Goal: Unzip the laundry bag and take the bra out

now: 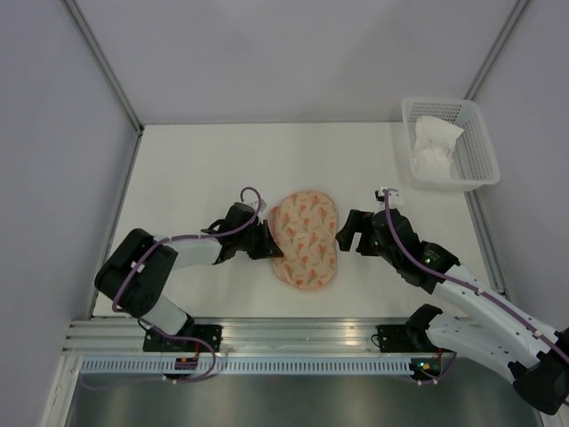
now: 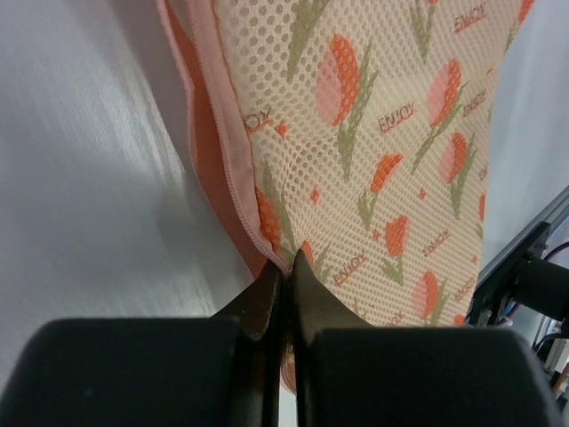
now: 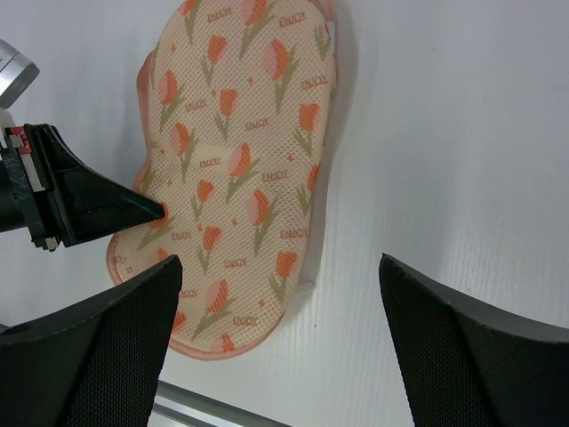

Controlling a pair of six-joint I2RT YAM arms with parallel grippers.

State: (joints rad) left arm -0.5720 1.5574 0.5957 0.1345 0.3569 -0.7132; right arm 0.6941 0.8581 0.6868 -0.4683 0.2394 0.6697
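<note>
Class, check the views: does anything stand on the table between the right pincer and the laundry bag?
Nothing visible does. Only bare table separates the open right pincer from the laundry bag at its right edge. The left pincer is shut on the bag's opposite, left edge, out of that path.

bright even light; soft shadows; close foreground slightly blurred

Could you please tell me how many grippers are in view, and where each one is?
2. The left gripper is shut on the left edge of the laundry bag; the right gripper hovers open just right of the bag, seemingly not touching it. None appears hidden.
</note>
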